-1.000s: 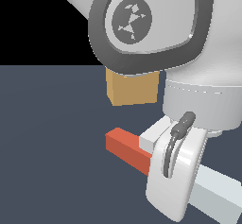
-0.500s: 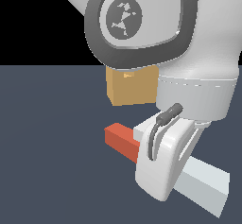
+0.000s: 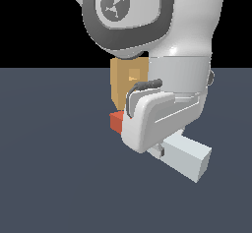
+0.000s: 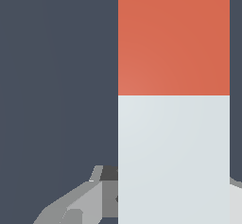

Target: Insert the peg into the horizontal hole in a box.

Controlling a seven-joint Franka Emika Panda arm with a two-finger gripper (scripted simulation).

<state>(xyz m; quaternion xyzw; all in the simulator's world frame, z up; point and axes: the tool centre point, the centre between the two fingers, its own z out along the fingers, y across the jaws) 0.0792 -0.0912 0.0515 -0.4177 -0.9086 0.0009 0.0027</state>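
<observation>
The peg hangs above the floor in the exterior view, its red end pointing toward the tan box and its pale end sticking out toward the camera. My gripper is shut on the peg's middle, with the white hand covering that part and most of the fingers. The hole shows as a small square on the box's front face, just above the hand; the arm covers part of the box. In the wrist view the peg fills most of the frame's right half, a grey finger tight against its pale section.
A dark blue-grey floor spreads under everything. The arm's large grey and white links fill the upper middle of the exterior view and hide the box's top and its side on the exterior view's right.
The peg has moved up and toward the box in the gripper's hold. The hand has turned, and the peg now points more directly at the box's front face.
</observation>
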